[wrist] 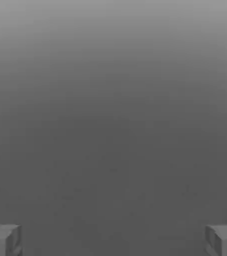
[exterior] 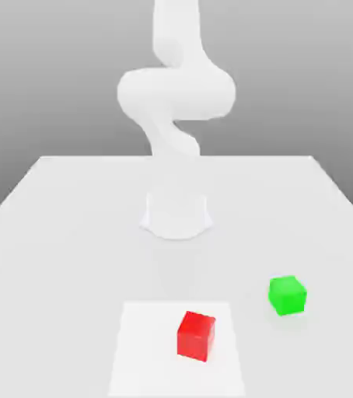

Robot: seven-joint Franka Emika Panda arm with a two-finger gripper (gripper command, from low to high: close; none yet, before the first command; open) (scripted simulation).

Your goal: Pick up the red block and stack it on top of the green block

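The red block (exterior: 195,336), a matte cube with no long axis, sat on the table (exterior: 55,233) turned nearly face-on to the exterior view. The green block (exterior: 288,295) lay near it, apart, toward that view's right. The arm (exterior: 176,93) was cut off above. The gripper (wrist: 113,240) stood released, fingertips (wrist: 3,239) wide apart, grasping nothing.

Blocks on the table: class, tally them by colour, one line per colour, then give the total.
Red block: 1
Green block: 1
Total: 2
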